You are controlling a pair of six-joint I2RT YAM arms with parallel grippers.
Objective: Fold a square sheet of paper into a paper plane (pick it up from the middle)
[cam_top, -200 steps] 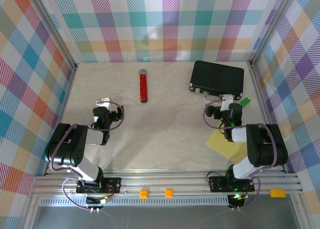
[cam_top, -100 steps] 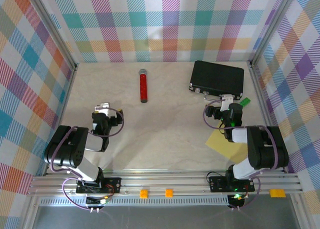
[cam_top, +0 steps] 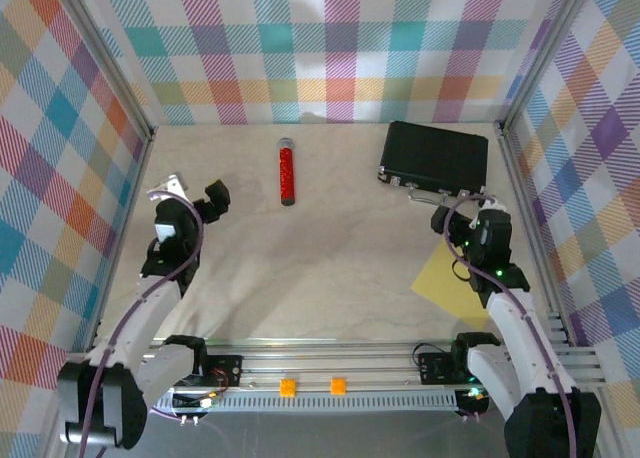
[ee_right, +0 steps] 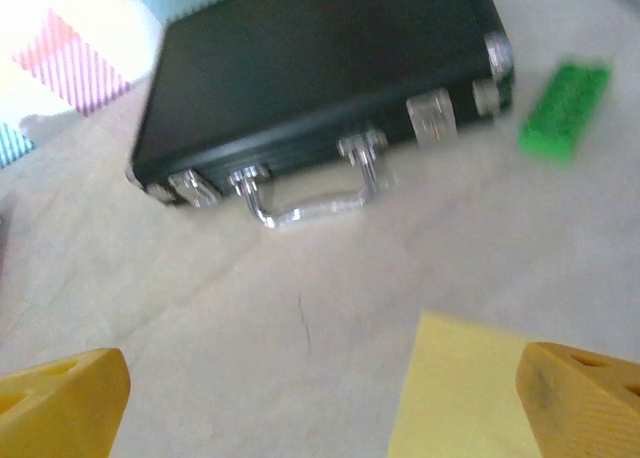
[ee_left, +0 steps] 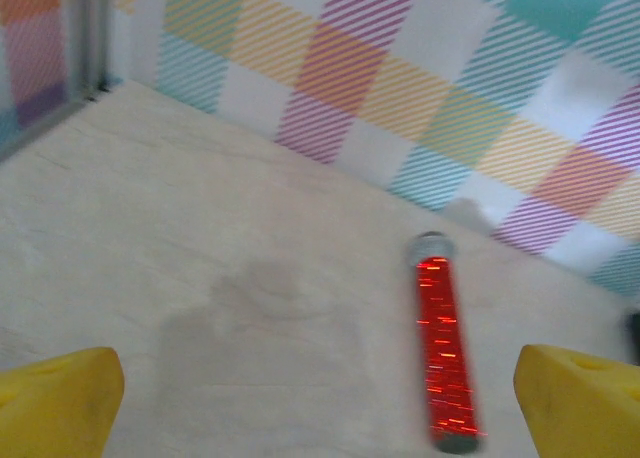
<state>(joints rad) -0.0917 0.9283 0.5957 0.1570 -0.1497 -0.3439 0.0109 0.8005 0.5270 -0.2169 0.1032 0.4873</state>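
Bright, even light; both wrist views blurred (glare whitens the right one's top-left corner).

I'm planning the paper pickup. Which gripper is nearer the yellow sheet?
The right gripper: the square sheet of paper lies right beside it, while the left gripper is across the table near the red cylinder.

- The square sheet of paper: plain bright yellow, no print.
- The case: black, with silver clasps, corners and handle.
- The cylinder: glittering red body, grey caps at both ends.
- The block: bright green.
- The surface: pale beige with faint marbled streaks.
- The walls: plaid of pink, teal, orange, yellow, purple and white squares, many hatched with diagonal stripes.
- The rail tabs: orange.
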